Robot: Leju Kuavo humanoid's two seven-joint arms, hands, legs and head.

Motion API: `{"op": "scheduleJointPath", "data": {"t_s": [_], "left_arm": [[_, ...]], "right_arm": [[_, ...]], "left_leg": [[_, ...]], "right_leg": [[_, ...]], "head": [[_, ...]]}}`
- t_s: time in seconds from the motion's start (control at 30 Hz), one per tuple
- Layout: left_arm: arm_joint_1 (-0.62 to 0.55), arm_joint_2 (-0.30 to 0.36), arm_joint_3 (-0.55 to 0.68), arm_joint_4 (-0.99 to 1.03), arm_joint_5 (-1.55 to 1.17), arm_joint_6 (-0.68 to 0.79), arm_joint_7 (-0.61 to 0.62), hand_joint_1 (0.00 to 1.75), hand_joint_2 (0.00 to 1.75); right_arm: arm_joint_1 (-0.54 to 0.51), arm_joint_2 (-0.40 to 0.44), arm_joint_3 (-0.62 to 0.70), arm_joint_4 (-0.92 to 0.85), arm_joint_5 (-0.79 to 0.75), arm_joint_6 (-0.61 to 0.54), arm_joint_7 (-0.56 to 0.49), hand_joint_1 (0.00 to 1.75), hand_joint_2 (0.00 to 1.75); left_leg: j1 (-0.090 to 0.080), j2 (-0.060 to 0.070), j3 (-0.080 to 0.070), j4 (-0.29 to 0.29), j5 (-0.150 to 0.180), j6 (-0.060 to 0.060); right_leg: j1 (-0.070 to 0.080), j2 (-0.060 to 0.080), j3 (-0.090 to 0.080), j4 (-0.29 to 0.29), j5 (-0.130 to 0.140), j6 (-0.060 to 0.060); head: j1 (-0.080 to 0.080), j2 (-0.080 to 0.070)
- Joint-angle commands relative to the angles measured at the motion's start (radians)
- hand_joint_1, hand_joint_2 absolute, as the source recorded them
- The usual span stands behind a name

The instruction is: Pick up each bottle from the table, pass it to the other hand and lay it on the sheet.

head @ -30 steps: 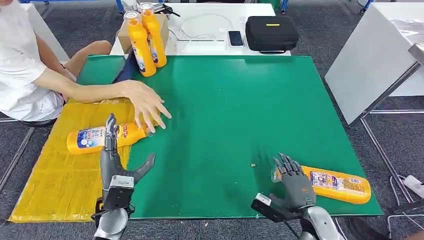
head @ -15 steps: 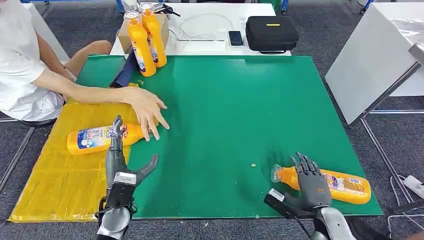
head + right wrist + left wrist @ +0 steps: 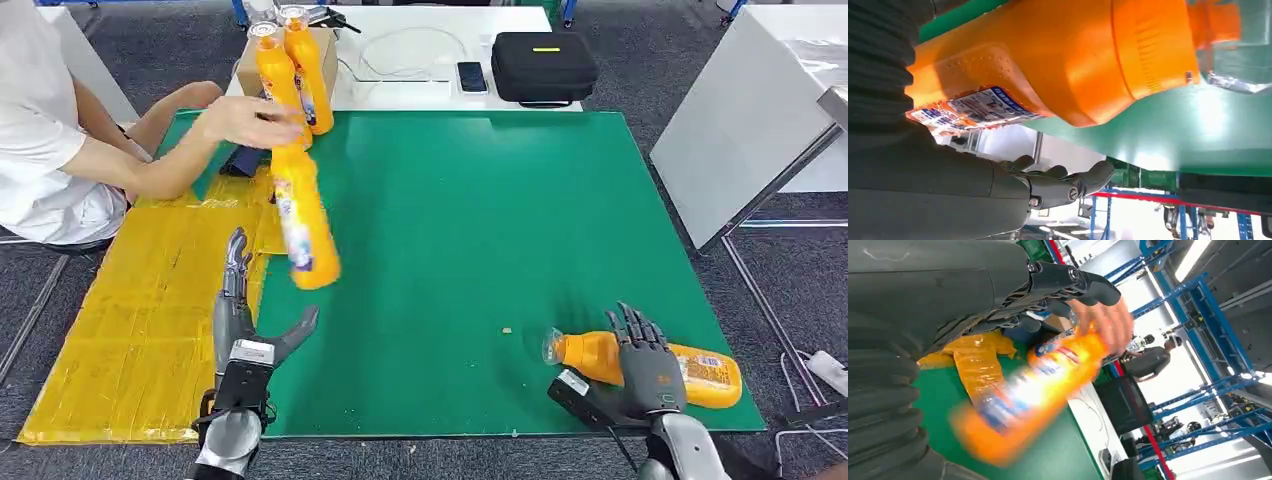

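From the right wrist, the lying bottle (image 3: pixel 1058 65) fills the space just beside the right hand (image 3: pixel 1048 185), whose fingers stay extended with nothing in them. Beyond the open left hand (image 3: pixel 245 325), a person's hand (image 3: pixel 240 120) holds a second bottle (image 3: pixel 303 220) in the air above the yellow sheet's (image 3: pixel 130 330) edge, near two upright bottles (image 3: pixel 290 75). A second ago that bottle lay on the sheet, and the right hand was nearer the lying bottle's cap.

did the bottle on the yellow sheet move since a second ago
Yes. The person's hand has lifted the bottle off the yellow sheet; it now hangs over the sheet's edge by the green mat.
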Motion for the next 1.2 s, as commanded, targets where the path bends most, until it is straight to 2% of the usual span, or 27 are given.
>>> {"op": "scheduleJointPath", "data": {"t_s": [0.03,0.27,0.5,0.77,0.9,1.0,1.03,1.07,1.1,1.17,1.2], "left_arm": [[-0.034,0.019,-0.021,0.053,0.011,-0.008,0.006,0.0,1.75],[-0.046,0.024,-0.027,0.07,0.028,-0.017,0.003,0.0,1.75],[-0.061,0.026,-0.034,0.093,0.042,-0.03,0.0,0.0,1.75],[-0.065,0.027,-0.033,0.096,0.046,-0.033,0.0,0.0,1.75],[-0.071,0.025,-0.032,0.103,0.05,-0.038,0.001,0.0,1.75],[-0.074,0.023,-0.034,0.109,0.052,-0.042,0.001,0.0,1.75],[-0.075,0.023,-0.035,0.111,0.054,-0.044,0.001,0.0,1.75],[-0.077,0.023,-0.036,0.115,0.056,-0.046,0.001,0.0,1.75],[-0.079,0.023,-0.037,0.118,0.059,-0.048,0.001,0.0,1.75],[-0.084,0.023,-0.039,0.125,0.063,-0.053,0.0,0.0,1.75],[-0.084,0.023,-0.04,0.125,0.063,-0.053,0.0,0.0,1.75]], "right_arm": [[-0.037,-0.013,-0.049,0.073,-0.012,0.036,-0.005,0.0,1.75],[-0.046,-0.059,-0.131,0.147,-0.056,0.097,-0.035,0.0,1.75],[-0.057,-0.092,-0.157,0.229,-0.054,0.16,-0.054,0.0,1.75],[-0.062,-0.104,-0.165,0.264,-0.028,0.176,-0.042,0.0,1.75],[-0.079,-0.106,-0.177,0.299,0.0,0.174,-0.027,0.0,1.75],[-0.077,-0.118,-0.17,0.322,0.015,0.189,-0.029,0.0,1.75],[-0.074,-0.122,-0.166,0.33,0.019,0.196,-0.032,0.24,1.75],[-0.072,-0.125,-0.163,0.341,0.023,0.203,-0.035,0.75,1.75],[-0.07,-0.129,-0.159,0.351,0.026,0.209,-0.037,1.43,1.75],[-0.066,-0.141,-0.144,0.368,0.037,0.223,-0.041,1.73,1.75],[-0.062,-0.142,-0.146,0.37,0.036,0.221,-0.041,1.73,1.75]], "left_leg": [[0.001,-0.002,0.004,0.0,-0.001,-0.002],[0.001,-0.005,0.007,0.0,-0.003,-0.003],[0.0,-0.004,0.006,-0.001,-0.001,-0.002],[0.001,-0.005,0.009,0.0,-0.002,-0.002],[0.001,-0.004,0.011,0.0,-0.004,0.001],[0.001,-0.005,0.013,-0.001,-0.005,0.0],[0.001,-0.005,0.013,-0.001,-0.005,0.0],[0.001,-0.006,0.014,-0.001,-0.005,0.0],[0.001,-0.005,0.014,-0.001,-0.005,0.001],[0.001,-0.006,0.015,-0.001,-0.005,0.001],[0.001,-0.005,0.015,-0.001,-0.005,0.002]], "right_leg": [[0.0,0.0,0.004,-0.001,-0.001,-0.001],[0.0,-0.001,0.008,-0.001,-0.003,-0.001],[0.0,-0.001,0.007,-0.002,-0.001,-0.001],[0.0,-0.002,0.01,-0.002,-0.002,-0.002],[0.0,-0.002,0.002,-0.002,-0.004,0.0],[0.0,-0.002,0.005,-0.003,-0.004,0.0],[0.0,-0.003,0.005,-0.004,-0.004,0.0],[0.0,-0.003,0.007,-0.004,-0.005,0.0],[0.0,-0.003,0.006,-0.004,-0.005,0.0],[0.0,-0.004,0.007,-0.005,-0.005,0.0],[0.0,-0.003,0.007,-0.005,-0.004,0.0]], "head": [[0.0,0.0],[0.0,0.0],[0.0,0.0],[0.0,0.0],[0.0,0.0],[0.0,0.0],[0.0,0.0],[0.0,0.0],[0.0,0.0],[0.0,0.0],[0.0,0.0]]}}
